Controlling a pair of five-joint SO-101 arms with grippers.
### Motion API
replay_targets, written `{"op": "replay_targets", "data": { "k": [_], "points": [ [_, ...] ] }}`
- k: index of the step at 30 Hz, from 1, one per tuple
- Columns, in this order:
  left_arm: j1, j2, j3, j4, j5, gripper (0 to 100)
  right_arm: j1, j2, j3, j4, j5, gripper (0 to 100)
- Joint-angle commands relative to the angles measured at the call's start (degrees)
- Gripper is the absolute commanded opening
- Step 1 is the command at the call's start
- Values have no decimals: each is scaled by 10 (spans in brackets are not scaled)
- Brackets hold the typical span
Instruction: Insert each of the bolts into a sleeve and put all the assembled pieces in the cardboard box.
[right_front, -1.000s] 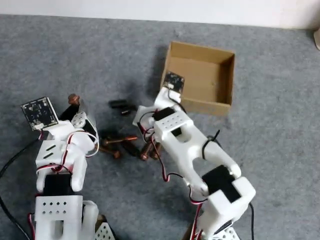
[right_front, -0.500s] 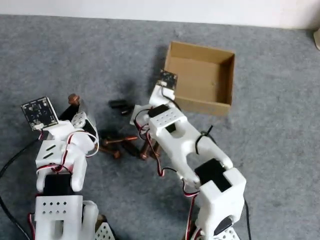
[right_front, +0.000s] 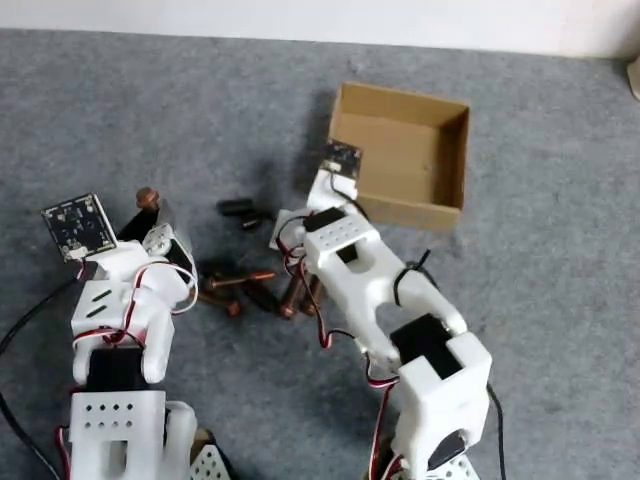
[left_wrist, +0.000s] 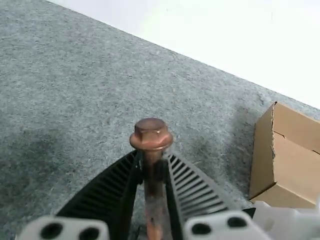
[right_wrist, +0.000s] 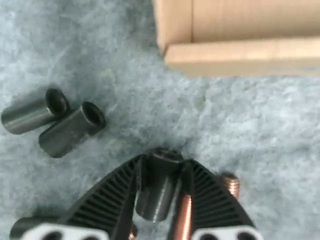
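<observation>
Your left pincer is closed to a narrow gap on a copper bolt. It grips the shank, with the hex head standing upright above the fingertips, lifted off the grey counter. Your right pincer is partly closed around a black sleeve, with both fingers against its sides and one end of the sleeve pointing toward the cardboard box. A second bolt shank shows right beside that sleeve, against one finger; you cannot tell whether it is pinched too or lying on the counter underneath. Two loose sleeves lie touching each other on the counter near this pincer, off the box's corner. In the high view, more bolts lie on the counter between the two arms, and the box sits just beyond the right arm.
</observation>
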Motion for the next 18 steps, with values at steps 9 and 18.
{"op": "replay_targets", "data": {
  "k": [9,18],
  "points": [
    [-5,-13,-31,-14,3,5,-31,-7,-15,32,109,4],
    [-3,-13,-31,-14,3,5,-26,-159,8,75,161,4]
  ]
}}
